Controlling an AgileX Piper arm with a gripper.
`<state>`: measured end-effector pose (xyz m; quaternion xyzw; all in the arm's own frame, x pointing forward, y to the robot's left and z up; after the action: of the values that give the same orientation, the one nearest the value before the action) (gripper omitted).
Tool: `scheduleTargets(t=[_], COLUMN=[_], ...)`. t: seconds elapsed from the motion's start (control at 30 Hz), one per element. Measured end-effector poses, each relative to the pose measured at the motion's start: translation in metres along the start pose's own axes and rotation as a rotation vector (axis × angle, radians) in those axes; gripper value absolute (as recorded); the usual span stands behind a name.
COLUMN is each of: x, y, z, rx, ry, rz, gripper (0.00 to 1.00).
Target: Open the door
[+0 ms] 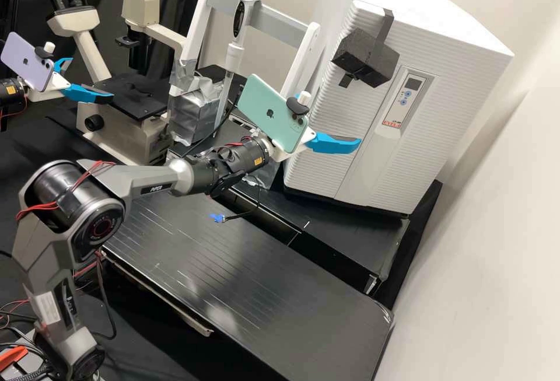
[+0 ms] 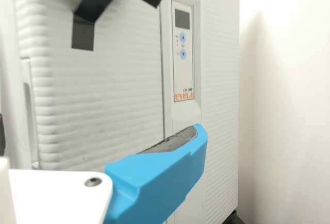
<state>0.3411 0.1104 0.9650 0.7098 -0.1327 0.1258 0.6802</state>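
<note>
My gripper [image 1: 332, 143] stands open in front of the white ribbed cabinet [image 1: 443, 95], level with the lower middle of its door [image 1: 350, 107]. The door looks shut, its long seam running beside the control panel. In the wrist view the gripper [image 2: 160, 172] shows one blue finger with a dark pad [image 2: 178, 140], and nothing lies against that pad. Behind it is the door [image 2: 103, 95], with a narrow upright strip [image 2: 29, 113] along its side edge. Whether the finger touches the cabinet, I cannot tell. A green phone on the gripper partly hides the other finger.
A black foam block [image 1: 366, 57] hangs from a strap on the cabinet front. A white frame [image 1: 297, 60] and a tape-wrapped box [image 1: 195, 112] stand left of the cabinet, with a microscope [image 1: 125, 130] farther left. The wall [image 1: 496, 241] rises at the right.
</note>
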Motion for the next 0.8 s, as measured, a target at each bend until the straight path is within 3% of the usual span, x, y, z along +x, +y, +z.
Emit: scheduleTargets(t=[0.2,0.23,0.4,0.8], x=[0.0045,0.0044,0.0055,0.0067], y=[-0.0017,-0.0014,0.0015,0.0051], z=[0.0007,0.0004,0.0012,0.0041], rx=[0.002,0.002,-0.009,0.013], ry=[-0.005,-0.004,-0.004,-0.002], rz=[-0.004,-0.003,0.000,-0.006], gripper=[1.00,0.00,0.00,0.00])
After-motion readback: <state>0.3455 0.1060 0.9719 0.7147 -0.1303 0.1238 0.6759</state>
